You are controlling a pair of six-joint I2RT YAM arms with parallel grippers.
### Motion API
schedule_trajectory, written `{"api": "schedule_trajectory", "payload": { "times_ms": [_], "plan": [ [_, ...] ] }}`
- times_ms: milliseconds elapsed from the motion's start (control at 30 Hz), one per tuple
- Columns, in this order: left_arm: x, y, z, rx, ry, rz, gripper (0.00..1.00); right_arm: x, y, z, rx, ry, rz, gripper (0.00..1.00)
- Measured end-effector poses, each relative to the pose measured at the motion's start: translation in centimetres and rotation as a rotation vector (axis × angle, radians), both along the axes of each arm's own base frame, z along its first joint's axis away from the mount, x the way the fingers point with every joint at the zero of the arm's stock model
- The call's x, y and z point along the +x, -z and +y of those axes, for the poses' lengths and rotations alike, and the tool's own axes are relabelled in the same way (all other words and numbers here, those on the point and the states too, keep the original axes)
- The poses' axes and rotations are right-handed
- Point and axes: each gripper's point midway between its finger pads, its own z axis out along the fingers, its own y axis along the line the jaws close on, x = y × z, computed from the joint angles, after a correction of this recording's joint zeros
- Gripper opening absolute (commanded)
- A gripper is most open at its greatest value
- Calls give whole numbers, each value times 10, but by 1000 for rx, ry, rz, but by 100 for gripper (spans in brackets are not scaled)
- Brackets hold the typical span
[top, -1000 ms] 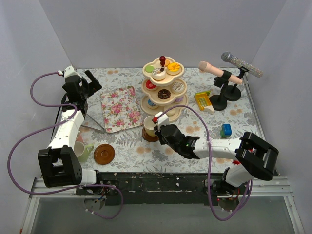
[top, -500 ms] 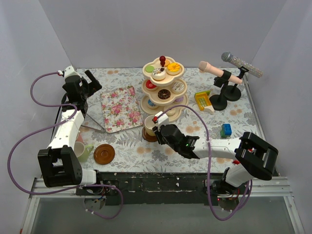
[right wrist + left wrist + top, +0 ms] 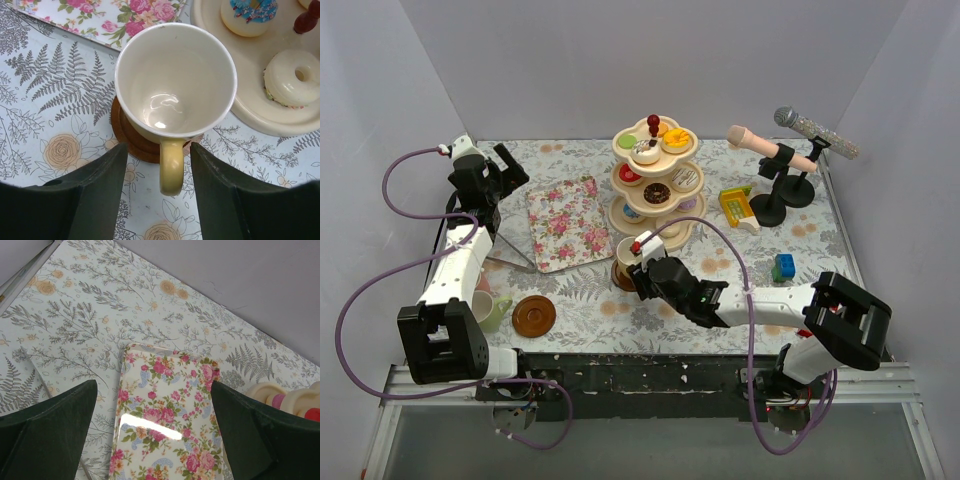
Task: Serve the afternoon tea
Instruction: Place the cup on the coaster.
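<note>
We see one risk: the right fingers (image 3: 90,200) stand open either side of the handle (image 3: 172,167) of the cup (image 3: 175,80), so a sideways drift could catch it and drag the cup off its saucer (image 3: 131,140) or into the stand (image 3: 250,107) just beside. The cup is pale yellow, empty, upright (glossy inside), on the brown saucer on the table (image 3: 50,130). The left fingers (image 3: 45,425) gape wide near the flowered tray (image 3: 165,415), empty.

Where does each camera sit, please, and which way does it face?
Top external: above and behind the bases, looking down at the table; left arm, right arm show.
Left wrist: on left arm, angled down at the floral tray; left gripper open at the edges.
Right wrist: on right arm, straight down into the yellow cup; right gripper open astride its handle.
Shared: both wrists see that tray.
</note>
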Motion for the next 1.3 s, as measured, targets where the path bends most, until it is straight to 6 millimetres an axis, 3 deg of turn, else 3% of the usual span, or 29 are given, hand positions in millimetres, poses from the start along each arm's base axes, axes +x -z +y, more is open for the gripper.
{"api": "schedule_trajectory", "payload": {
  "times_ms": [33,200,400,567,667,733,800,933,967,1033,1100,1200,1300],
  "plan": [
    [0,0,0,0,0,0,98,0,-1,0,1,-1,-2,77],
    [0,0,0,-1,2,0,98,-3,-14,-2,26,4,-28,79],
    [0,1,-1,-2,7,2,98,-13,-36,-20,76,38,-57,77],
    [1,1,-1,-2,8,3,98,-21,-63,-41,143,72,-76,74],
    [1,3,-1,1,10,7,98,-22,-82,-45,146,63,-94,72],
    [2,6,-2,5,14,14,98,-20,-103,-34,129,35,-99,67],
    [3,10,-4,10,20,26,98,-18,-132,-10,121,-23,-97,63],
    [4,17,-8,10,37,45,98,-22,-184,61,157,-210,-56,48],
    [3,17,-9,10,40,48,98,-25,-188,80,166,-263,-36,46],
    [3,18,-10,10,46,50,98,-32,-183,110,174,-353,12,42],
    [3,19,-10,10,48,54,98,-43,-156,135,154,-445,94,35],
    [2,20,-10,13,47,62,98,-62,-94,162,95,-558,252,29],
    [1,22,-9,14,45,69,98,-82,-30,175,42,-630,413,27]
  ]
}}
